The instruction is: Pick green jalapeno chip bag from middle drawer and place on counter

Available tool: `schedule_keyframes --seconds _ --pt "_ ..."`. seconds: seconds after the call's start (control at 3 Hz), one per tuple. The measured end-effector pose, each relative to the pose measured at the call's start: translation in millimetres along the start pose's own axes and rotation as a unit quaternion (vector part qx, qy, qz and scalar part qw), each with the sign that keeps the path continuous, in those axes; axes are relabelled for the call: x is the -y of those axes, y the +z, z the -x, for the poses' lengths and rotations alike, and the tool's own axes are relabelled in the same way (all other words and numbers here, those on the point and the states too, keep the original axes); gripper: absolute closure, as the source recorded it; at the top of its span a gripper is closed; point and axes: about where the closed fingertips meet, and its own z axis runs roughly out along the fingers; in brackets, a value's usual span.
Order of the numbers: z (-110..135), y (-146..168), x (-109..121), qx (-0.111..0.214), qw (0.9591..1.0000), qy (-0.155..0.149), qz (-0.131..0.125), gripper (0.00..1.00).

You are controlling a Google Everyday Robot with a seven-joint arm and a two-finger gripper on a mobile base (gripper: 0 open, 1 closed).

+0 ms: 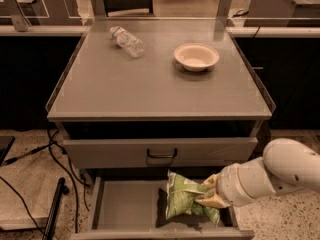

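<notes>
Pincer point(206, 196) pinching bag point(181, 200) at its rt edge, in open drawer point(125, 206). Bottle point(127, 41) & bowl point(196, 56) on worktop point(150, 86).

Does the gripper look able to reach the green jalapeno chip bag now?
Probably yes. The middle drawer is pulled out, nothing lies over the green jalapeno chip bag, and the gripper is close against its side.

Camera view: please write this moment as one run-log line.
phase: lift | gripper: in middle drawer, shut on green jalapeno chip bag | counter: holds bottle, bowl
</notes>
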Motion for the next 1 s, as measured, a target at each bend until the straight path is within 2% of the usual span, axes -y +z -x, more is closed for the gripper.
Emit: schedule_keyframes --seconds 0.33,0.67,1.0 --pt "39 -41 -7 0.022 0.9997 -0.008 0.003 1.0" --pt "40 -41 -7 0.022 0.9997 -0.008 0.004 1.0" --pt "63 -64 -13 0.041 0.9989 -0.022 0.01 1.0"
